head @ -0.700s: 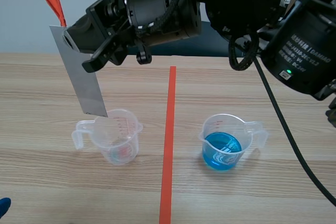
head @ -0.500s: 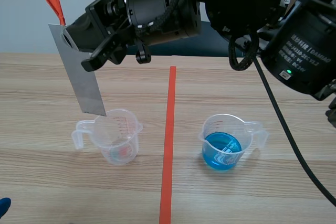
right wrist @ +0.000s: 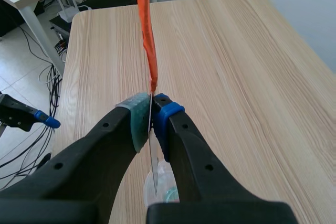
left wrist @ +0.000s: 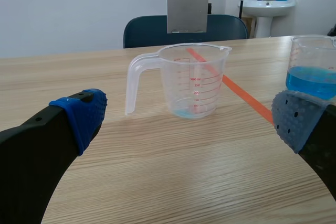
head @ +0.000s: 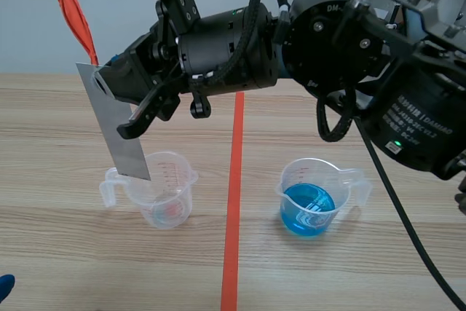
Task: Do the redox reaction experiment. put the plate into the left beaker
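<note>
White print stands on the round black motor housing point(head: 416, 123) of the right arm, toward the table's right edge. The word "DAMIAO" can be made out there. A smaller line of letters and figures beside it begins "DM-", and the rest of it is too small to read. A second joint housing point(head: 331, 20), higher on the same arm, carries a short white line that also seems to begin "DM-"; the rest is not legible. In the left wrist view the left beaker point(left wrist: 194, 80) bears a red printed scale of lines and small figures. Its topmost mark reads roughly "300 ml", the next "250", and the figures beneath are too small to tell. The right beaker point(left wrist: 313, 66) shows faint scale marks near its rim, unreadable.
</note>
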